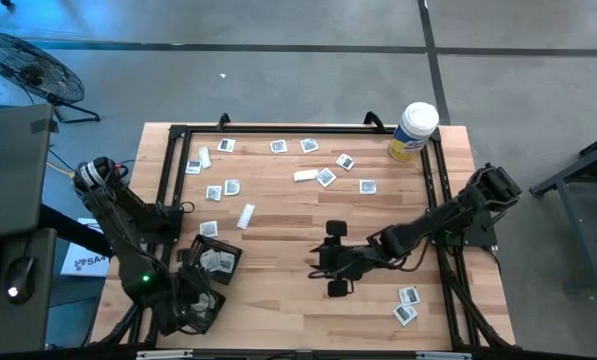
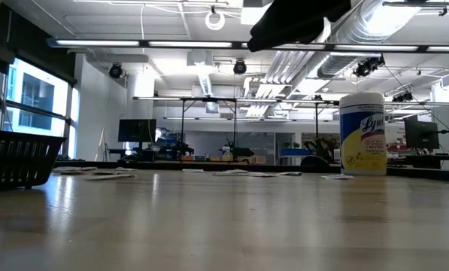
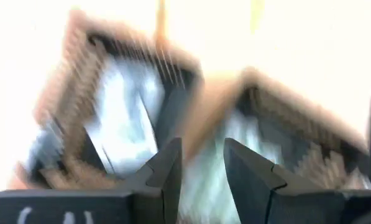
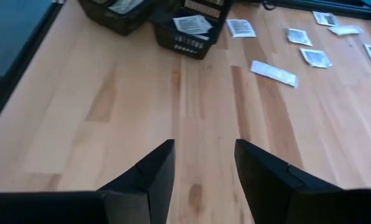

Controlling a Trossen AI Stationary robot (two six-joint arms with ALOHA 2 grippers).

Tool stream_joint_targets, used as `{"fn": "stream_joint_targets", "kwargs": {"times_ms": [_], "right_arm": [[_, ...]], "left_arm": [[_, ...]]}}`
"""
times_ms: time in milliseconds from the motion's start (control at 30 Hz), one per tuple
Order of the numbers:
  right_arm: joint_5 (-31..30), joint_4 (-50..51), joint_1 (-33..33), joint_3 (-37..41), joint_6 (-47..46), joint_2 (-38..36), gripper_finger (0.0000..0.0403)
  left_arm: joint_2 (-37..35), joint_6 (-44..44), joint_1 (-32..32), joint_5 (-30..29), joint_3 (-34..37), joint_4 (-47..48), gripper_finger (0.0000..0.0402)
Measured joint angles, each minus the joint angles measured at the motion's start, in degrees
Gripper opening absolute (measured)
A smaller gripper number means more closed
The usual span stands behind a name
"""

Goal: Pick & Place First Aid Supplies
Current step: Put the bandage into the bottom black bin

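Two dark fingers (image 3: 173,168) of the left pincer (image 3: 201,171) stand a little apart, holding nothing, over two black mesh trays (image 1: 210,262) with packets inside, at the desk's (image 1: 278,300) near left. About fourteen packets (image 1: 325,177) lie scattered on the far half, and two more (image 1: 406,305) at near right. Right pincer (image 4: 204,168), open and empty, hovers at mid-desk. One white canister (image 1: 414,130) stands at the far right.

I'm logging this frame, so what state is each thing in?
Left gripper: jaws apart, empty, over the trays.
Right gripper: jaws open, empty, above bare table.
Mesh trays: holding packets.
Canister: upright, lid shut.
Loose packets: flat on the table.
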State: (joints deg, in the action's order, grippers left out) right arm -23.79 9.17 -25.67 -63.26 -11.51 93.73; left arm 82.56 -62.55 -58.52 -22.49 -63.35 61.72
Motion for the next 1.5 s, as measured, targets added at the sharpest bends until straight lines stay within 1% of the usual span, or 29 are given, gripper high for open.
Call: {"fn": "stream_joint_targets", "kwargs": {"times_ms": [100, 133, 167, 233, 367, 467, 567, 700, 833, 967, 1100, 1300, 1500], "right_arm": [[-0.08, 0.00, 1.09, 0.00, 0.00, 0.00, 0.0161], [-0.09, 0.00, 1.47, 0.00, 0.00, 0.00, 0.0161], [-0.09, 0.00, 1.81, 0.00, -0.07, 0.00, 0.0161], [-0.11, -0.02, 2.30, 0.00, -0.26, 0.00, 0.0161], [-2.23, -0.28, 2.32, 0.00, -0.15, 0.00, 0.0161], [-4.19, -0.27, 1.48, 0.00, -0.51, 0.02, 0.0161], [-4.28, -0.14, 0.56, 0.00, -1.49, 0.02, 0.0161], [-4.18, 0.00, -0.87, 0.00, -1.56, 0.02, 0.0162], [-4.15, 0.16, -1.92, 0.00, -1.53, 0.02, 0.0162], [-4.15, 0.41, -2.23, 0.00, -1.53, 0.02, 0.0161], [-4.26, 0.46, -2.12, 0.00, -1.53, 0.02, 0.0162], [-4.30, 0.57, -2.07, 0.00, -1.51, 0.02, 0.0162], [-4.22, 0.87, -2.07, 0.00, -1.51, 0.02, 0.0161]], "left_arm": [[0.00, 0.47, 0.59, -19.67, -0.51, -0.64, 0.0115], [0.00, -0.07, 1.75, -23.91, -0.51, -0.52, 0.0115], [0.00, -0.58, 3.47, -26.16, -0.51, -0.50, 0.0115], [0.00, -0.69, 7.96, -27.37, -0.51, -0.34, 0.0115], [0.57, 1.53, 18.34, -26.29, -0.41, -1.35, 0.0115], [1.73, 2.81, 26.44, -24.84, 1.60, -5.18, 0.0115], [3.38, 2.70, 33.83, -24.91, 4.11, -11.03, 0.0115], [6.14, 2.20, 41.71, -22.33, 7.17, -17.92, 0.0115], [8.76, 0.74, 47.50, -17.97, 9.41, -21.75, 0.0115], [10.72, -0.64, 50.92, -14.35, 11.63, -25.42, 0.0115], [12.37, -1.09, 52.41, -14.04, 12.48, -26.09, 0.0115], [14.25, -3.55, 52.48, -13.96, 12.48, -26.13, 0.0115], [17.00, -5.48, 52.51, -11.58, 12.49, -25.29, 0.0115]]}}
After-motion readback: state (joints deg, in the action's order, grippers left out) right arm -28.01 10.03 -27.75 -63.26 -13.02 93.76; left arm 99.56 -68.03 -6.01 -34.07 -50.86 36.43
